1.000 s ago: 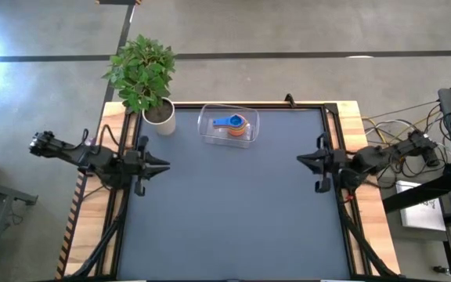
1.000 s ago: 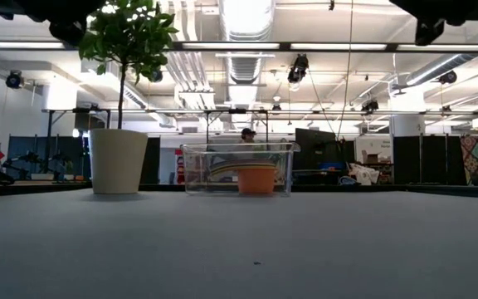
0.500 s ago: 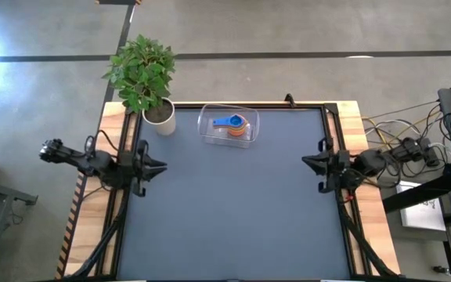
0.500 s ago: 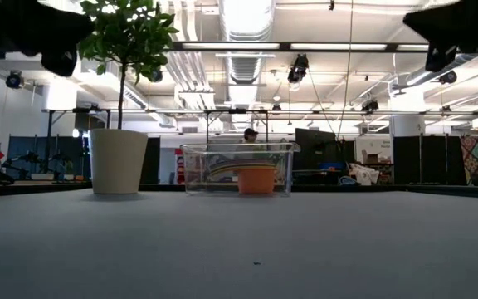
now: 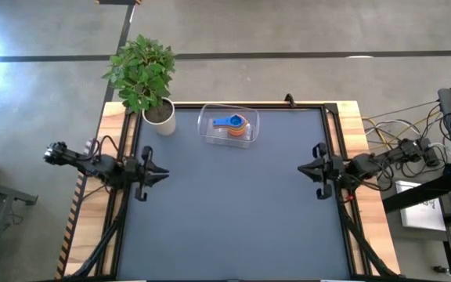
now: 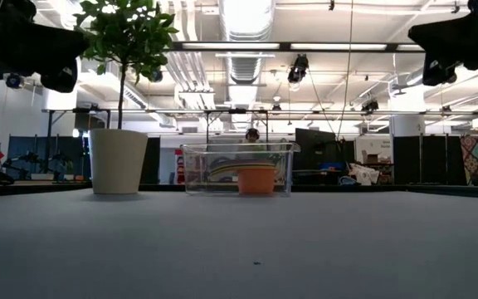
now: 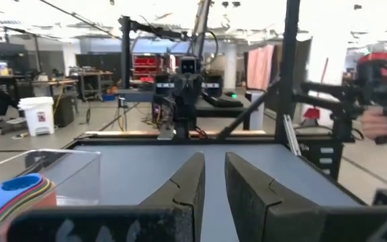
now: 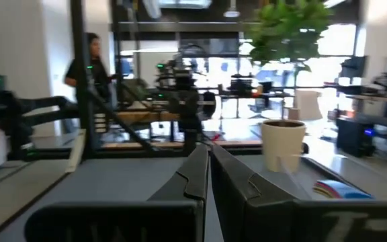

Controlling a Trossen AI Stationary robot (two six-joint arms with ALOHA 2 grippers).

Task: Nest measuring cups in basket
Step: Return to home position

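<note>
Here is the counter [image 5: 233, 219] from above, and the clear basket [image 5: 210, 129] sits at the far edge, a little toward the left arm's side of centre. The measuring cups [image 5: 232, 123] are inside it as one nested stack: the blue cup is on top with its handle pointing toward the left arm, and an orange cup shows beneath it. At table height the orange cup shows through the clear wall, resting on the basket's floor, with a band of coloured rims beside it (too fine to tell which colour is which). Just beside the basket, on the left arm's side, stands the white pot [image 5: 160, 117] with its leafy plant [image 5: 141, 66]; the two are near each other but not touching. Now the arms. The left pincer [image 5: 164, 174] hangs at the left edge of the counter about halfway down, raised well above the surface and pointing inward. Its wrist view shows only a narrow gap between the fingers [image 7: 190, 178], with nothing in it. The right pincer [image 5: 301, 168] mirrors it at the right edge, also raised and pointing inward, with its fingers pressed together and empty. Both are well apart from the basket. Beyond the counter, a person [image 8: 89, 64] stands in the room.
</note>
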